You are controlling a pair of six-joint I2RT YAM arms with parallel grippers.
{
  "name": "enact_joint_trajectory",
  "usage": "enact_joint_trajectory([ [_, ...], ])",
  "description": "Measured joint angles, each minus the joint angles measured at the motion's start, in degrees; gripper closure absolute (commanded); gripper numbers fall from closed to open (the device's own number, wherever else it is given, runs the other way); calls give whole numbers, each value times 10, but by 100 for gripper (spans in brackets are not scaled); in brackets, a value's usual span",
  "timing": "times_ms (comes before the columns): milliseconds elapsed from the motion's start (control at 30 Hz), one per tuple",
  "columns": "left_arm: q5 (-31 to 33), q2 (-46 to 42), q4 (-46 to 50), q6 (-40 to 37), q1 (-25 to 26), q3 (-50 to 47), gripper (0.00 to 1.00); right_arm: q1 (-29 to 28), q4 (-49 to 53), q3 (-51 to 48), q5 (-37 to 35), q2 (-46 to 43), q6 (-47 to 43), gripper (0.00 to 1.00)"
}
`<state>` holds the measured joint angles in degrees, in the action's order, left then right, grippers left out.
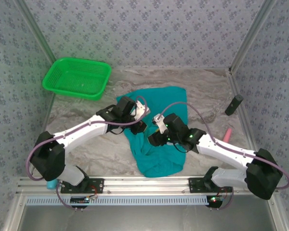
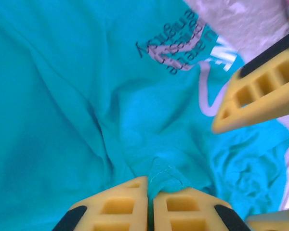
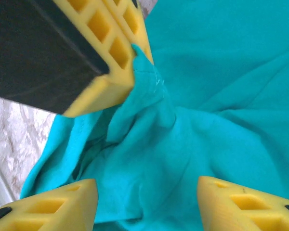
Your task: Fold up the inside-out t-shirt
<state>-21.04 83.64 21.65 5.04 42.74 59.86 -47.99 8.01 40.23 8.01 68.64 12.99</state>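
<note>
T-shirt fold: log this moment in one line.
left gripper: shut on teal t-shirt | right gripper: open over it | fold: not done

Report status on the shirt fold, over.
Left gripper shut on a pinch of the t-shirt. Right gripper open, hovering over it. Green basket sits apart, back left.

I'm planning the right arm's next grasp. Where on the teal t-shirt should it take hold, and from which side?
Probably the raised ridge of the t-shirt just below the left gripper's pinch. It stands up off the flat cloth, between the right gripper's open fingers, so descending straight from above and closing across it looks simplest.
</note>
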Motion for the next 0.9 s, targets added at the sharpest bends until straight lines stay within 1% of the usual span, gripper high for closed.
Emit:
enact_joint_trajectory([
  [133, -24, -12, -19, 23, -3, -10, 87, -18, -45, -6, -10, 24, 65, 46],
  [233, -39, -25, -30, 42, -4, -27, 87, -58, -73, -15, -35, 34, 98, 44],
  [300, -49, -30, -42, 57, -8, -39, 87, -79, -85, -15, -52, 50, 114, 46],
  [400, -62, -36, -61, 82, -16, -59, 87, -82, -102, -15, -57, 74, 130, 48],
  [467, -69, -37, -73, 96, -20, -70, 87, -77, -125, -19, -24, 82, 129, 47],
  [667, -70, -42, -85, 118, -31, -92, 87, -73, -165, -10, 120, 100, 108, 46],
  [733, -65, -44, -86, 123, -37, -100, 87, -70, -173, -2, 157, 115, 105, 44],
  [900, -58, -52, -85, 134, -50, -123, 87, -60, -191, 8, 217, 153, 95, 44],
])
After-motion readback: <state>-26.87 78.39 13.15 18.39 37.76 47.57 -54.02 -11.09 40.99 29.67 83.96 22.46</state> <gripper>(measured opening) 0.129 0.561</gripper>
